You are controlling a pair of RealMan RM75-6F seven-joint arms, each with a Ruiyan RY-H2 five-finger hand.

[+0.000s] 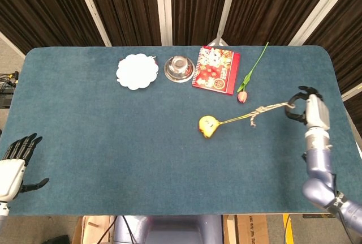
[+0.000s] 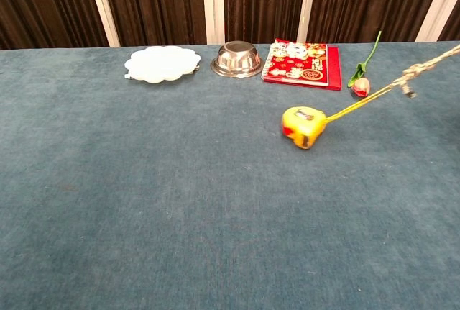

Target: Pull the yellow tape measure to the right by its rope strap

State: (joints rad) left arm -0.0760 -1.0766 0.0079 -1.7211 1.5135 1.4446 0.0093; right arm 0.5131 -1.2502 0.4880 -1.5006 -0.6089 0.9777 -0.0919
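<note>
Item: small yellow plastic tape measure (image 1: 207,126), lying on the teal felt-covered table (image 1: 85,142) right of centre, below and left of the red tulip. It appears slightly tipped toward the pull, though the frames are too small to be sure.

Item: braided beige rope strap (image 1: 266,108), with a thin yellow cord joining it to the tape measure. It runs in a straight, taut line up and to the right, lifted off the cloth toward the right end; this tension is what lets the case slide without the hand touching it. A knot with a short loose tail sits partway along.

Item: right hand (image 1: 308,111), near the table's right edge, raised above the surface, dark fingers curled round the far end of the strap in a loose loop. Forearm rises from the near right corner, roughly upright in the head view. Outside the chest view; only the strap reaches that frame's right border.

Item: left hand (image 1: 14,162), at the near left, over the table corner, fingers spread, holding nothing.

Bystanders along the far edge, left to right: white scalloped plate (image 1: 137,71), steel bowl (image 1: 179,68), red patterned spiral notebook (image 1: 216,69), red tulip on a long green stem (image 1: 249,78). The strap passes just near of the tulip bloom; contact is a possible risk.
</note>
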